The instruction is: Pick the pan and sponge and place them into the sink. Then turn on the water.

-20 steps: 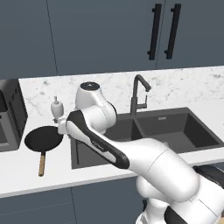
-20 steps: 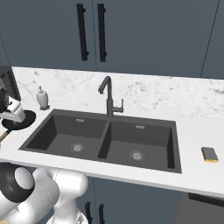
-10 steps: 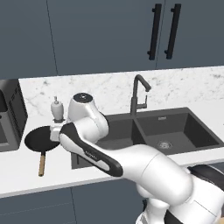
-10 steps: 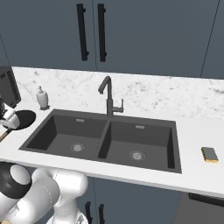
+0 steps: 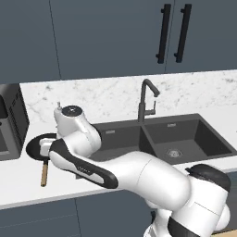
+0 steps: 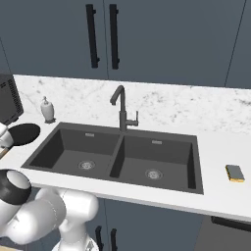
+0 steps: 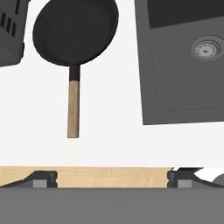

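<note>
White counter (image 7: pixel 109 109), round black wooden-handled pan (image 7: pixel 75 30)

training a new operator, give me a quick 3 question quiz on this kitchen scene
1. True or false: the pan is already in the sink.
2. Which side of the sink does the sponge lie on in the right base view: A left, B right, C inside a basin?
3. Fill in: the gripper hangs above the counter with its jaws ____.

Key: 1 false, the pan lies on the counter beside the sink. 2 B. 3 open, holding nothing.
</note>
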